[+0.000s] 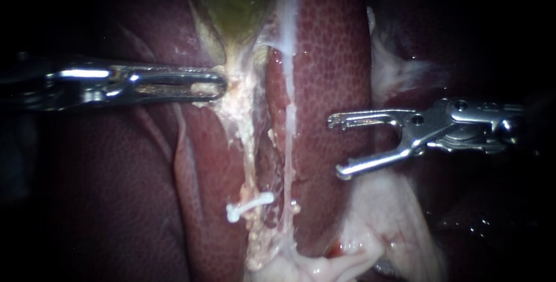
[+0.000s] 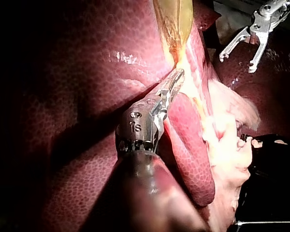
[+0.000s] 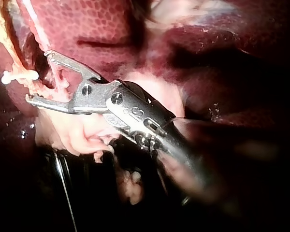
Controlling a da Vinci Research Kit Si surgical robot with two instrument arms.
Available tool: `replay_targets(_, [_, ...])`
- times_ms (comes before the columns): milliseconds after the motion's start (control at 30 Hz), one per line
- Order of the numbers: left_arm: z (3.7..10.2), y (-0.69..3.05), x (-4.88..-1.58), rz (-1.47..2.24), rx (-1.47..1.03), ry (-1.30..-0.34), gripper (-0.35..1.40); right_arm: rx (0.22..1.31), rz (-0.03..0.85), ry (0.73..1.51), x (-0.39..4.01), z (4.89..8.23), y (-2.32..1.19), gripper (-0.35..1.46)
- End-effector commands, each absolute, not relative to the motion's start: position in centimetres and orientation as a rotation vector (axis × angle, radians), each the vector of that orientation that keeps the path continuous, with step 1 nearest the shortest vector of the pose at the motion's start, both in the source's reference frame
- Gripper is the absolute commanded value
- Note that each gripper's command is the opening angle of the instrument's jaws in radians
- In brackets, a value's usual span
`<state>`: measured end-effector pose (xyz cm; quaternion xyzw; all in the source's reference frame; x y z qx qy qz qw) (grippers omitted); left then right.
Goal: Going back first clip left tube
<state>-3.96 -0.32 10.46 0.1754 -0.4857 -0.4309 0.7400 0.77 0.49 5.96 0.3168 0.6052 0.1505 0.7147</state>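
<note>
Clamping gallbladder [image 1: 237,4], left instrument [image 1: 217,85], shaft shadowed

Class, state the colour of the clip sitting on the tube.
White; the clip shows best in the endoscope view.

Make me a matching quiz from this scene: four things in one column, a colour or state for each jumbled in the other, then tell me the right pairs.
Things:
1. left instrument
2. right instrument
3. clip
4. gallbladder

Colour or state:
A. yellow-green
B. jaws open, holding nothing
C. white, lying across the left tube
D. jaws shut on pale tissue just below the gallbladder

Pairs: 1-D, 2-B, 3-C, 4-A
</note>
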Motion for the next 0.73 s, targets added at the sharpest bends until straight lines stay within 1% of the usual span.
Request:
replay_targets(33, [10.48, -0.33, -3.98, -0.944, 0.385, -1.066, -0.35, 0.698, 0.33, 1.342, 0.78, 5.95, 0.49, 0.6])
replay_targets(233, [10.53, -0.34, -4.02, -0.941, 0.385, -1.061, -0.35, 0.698, 0.33, 1.342, 0.78, 5.93, 0.48, 0.6])
replay_targets(733, [10.53, -0.34, -4.01, -0.94, 0.386, -1.058, -0.35, 0.694, 0.327, 1.346, 0.79, 5.9, 0.47, 0.6])
